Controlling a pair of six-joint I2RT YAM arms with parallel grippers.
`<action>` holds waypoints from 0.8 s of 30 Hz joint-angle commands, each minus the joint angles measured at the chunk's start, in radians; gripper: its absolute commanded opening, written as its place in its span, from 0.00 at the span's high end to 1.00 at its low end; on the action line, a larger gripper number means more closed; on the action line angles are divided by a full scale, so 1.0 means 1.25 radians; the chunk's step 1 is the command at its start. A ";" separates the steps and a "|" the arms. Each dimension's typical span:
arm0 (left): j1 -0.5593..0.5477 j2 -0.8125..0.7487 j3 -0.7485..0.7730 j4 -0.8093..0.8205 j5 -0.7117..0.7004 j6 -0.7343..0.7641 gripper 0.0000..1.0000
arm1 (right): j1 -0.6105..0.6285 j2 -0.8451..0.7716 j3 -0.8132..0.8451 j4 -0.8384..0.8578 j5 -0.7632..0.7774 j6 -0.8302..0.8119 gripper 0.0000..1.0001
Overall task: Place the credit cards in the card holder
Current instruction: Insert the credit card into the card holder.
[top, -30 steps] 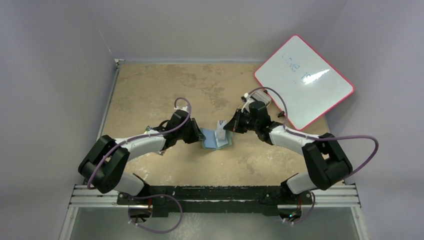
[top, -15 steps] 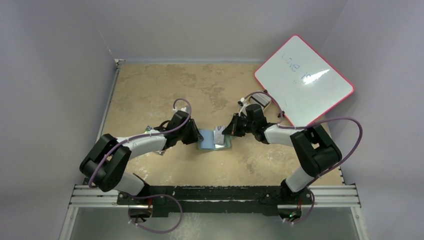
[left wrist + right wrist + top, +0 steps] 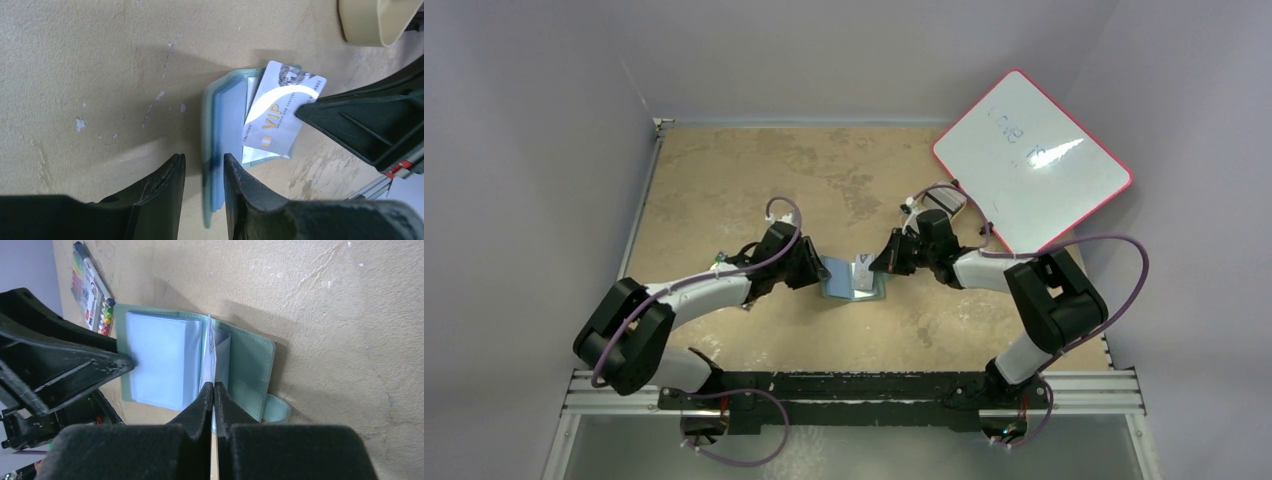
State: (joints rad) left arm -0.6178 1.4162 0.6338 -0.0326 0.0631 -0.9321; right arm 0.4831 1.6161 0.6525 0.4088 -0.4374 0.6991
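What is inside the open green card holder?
Visible: clear plastic sleeves and a silver VIP card pinched by the right gripper. Whether the sleeves hide other cards cannot be told.

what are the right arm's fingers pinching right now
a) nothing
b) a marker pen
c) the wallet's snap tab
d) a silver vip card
D: the right arm's fingers are shut on the silver VIP card, holding its edge over the open card holder.
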 commanded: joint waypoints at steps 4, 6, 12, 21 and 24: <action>-0.002 -0.067 -0.038 0.033 -0.010 -0.016 0.77 | -0.002 -0.029 -0.005 -0.015 0.010 -0.036 1.00; -0.003 -0.061 -0.044 0.041 -0.006 -0.018 0.83 | -0.002 -0.032 -0.004 -0.015 0.005 -0.036 1.00; -0.002 -0.035 -0.036 0.027 -0.017 -0.009 1.00 | -0.002 -0.057 -0.011 0.012 -0.034 -0.010 1.00; -0.003 -0.015 -0.058 0.051 -0.040 -0.012 1.00 | -0.002 -0.046 -0.029 0.095 -0.068 0.045 1.00; -0.003 -0.016 -0.063 0.057 -0.044 -0.018 1.00 | -0.002 -0.032 -0.026 0.108 -0.080 0.052 1.00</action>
State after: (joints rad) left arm -0.6178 1.3937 0.5674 -0.0097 0.0368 -0.9497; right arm 0.4831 1.5658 0.6201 0.4782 -0.4904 0.7410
